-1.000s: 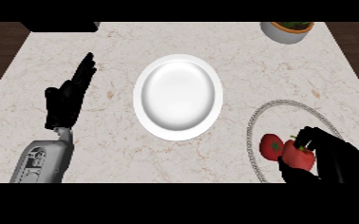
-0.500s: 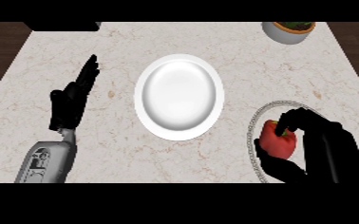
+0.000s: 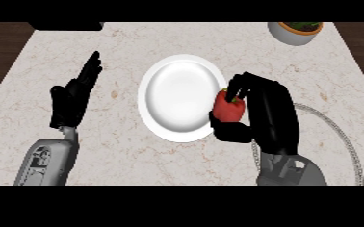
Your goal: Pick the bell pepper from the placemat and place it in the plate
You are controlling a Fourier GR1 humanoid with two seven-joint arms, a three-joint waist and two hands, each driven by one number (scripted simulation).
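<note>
A red bell pepper [image 3: 229, 109] with a green stem is held in my right hand [image 3: 268, 110], whose fingers and thumb curl round it. The pepper hangs just over the right rim of the white plate [image 3: 177, 96] in the middle of the counter. Right of the hand lies the round grey placemat [image 3: 334, 130], mostly hidden by my forearm. My left hand [image 3: 71, 98] stands open at the left of the plate, fingers pointing up and away.
A grey pot [image 3: 295, 31] with a green plant sits at the far right corner. A dark object [image 3: 64, 25] lies along the far left edge. The marble counter ends in dark wood at both sides.
My right hand has lifted the pepper off the placemat and carried it left to the plate's right rim. The left hand has stayed put.
</note>
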